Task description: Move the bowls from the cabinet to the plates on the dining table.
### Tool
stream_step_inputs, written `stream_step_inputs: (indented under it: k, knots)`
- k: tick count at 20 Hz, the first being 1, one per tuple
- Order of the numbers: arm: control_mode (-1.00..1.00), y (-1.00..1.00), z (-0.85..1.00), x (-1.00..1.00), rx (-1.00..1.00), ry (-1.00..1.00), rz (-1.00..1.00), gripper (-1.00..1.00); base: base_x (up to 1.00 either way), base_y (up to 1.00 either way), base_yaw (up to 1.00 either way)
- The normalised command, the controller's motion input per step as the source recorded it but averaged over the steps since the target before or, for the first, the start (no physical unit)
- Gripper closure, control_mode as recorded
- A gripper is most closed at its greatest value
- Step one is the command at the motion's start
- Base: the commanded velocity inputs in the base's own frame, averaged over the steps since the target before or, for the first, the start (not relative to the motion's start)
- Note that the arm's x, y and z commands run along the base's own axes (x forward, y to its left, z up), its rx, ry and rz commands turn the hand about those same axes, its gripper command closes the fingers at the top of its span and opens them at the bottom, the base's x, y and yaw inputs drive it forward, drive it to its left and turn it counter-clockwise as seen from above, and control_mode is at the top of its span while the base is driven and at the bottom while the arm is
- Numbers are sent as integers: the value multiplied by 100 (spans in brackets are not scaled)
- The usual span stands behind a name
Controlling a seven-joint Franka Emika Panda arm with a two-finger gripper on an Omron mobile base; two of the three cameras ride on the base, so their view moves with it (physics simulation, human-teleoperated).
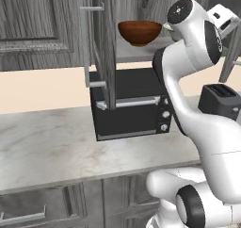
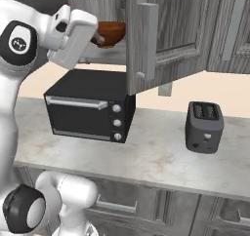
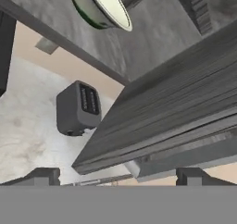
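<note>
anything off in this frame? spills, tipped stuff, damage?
Nothing stands out. The cabinet doors are open, with the brown bowl upright on its shelf and the pale bowl further along it. The toaster oven and toaster sit square on the counter. The gripper is open and empty.

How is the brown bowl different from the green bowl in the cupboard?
The brown bowl is glossy reddish-brown wood all over, while the green bowl is green outside with a pale cream inside and rim. In the left base view the brown bowl shows in full on the shelf, while only a sliver of the green bowl peeks out beside the arm. Both are round, deep, and sit on the same shelf of the open cabinet.
</note>
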Motion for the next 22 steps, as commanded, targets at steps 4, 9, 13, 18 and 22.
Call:
stream_step_inputs:
  k: [4, 9, 13, 18, 22]
  knots:
    - [-100, -5, -14, 37, 0, 16, -12, -100, 0, 0, 0]
    - [-100, -17, -1, 10, -7, 12, -18, -100, 0, 0, 0]
    - [-100, -5, 0, -1, -8, 1, -21, -100, 0, 0, 0]
    - [-100, 0, -3, -3, -9, 0, -20, -100, 0, 0, 0]
    - [-100, 0, -2, 0, -7, 0, -19, -100, 0, 0, 0]
